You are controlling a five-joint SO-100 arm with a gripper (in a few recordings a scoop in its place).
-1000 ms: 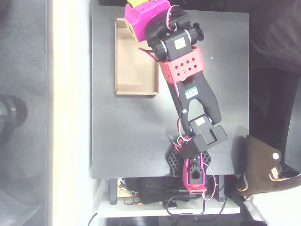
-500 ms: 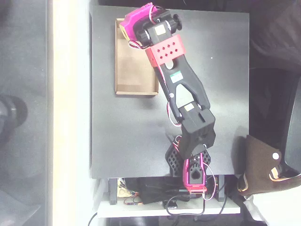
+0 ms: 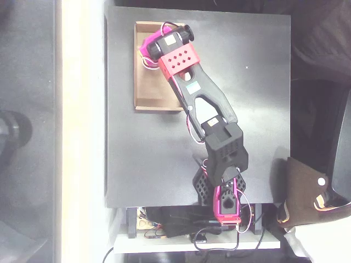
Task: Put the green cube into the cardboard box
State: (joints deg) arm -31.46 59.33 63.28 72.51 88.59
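Swung further left since earlier, hand [image 3: 147, 48] now over cardboard box [image 3: 148, 87], upper left | hand state: cannot tell | one box on black counter [image 3: 142, 159]

A black table [image 3: 142, 159] is seen across the middle of the overhead view. A pale strip [image 3: 82, 131] is seen down its left side. A brown bag [image 3: 301, 192] is placed at the lower right, beside the table's edge.
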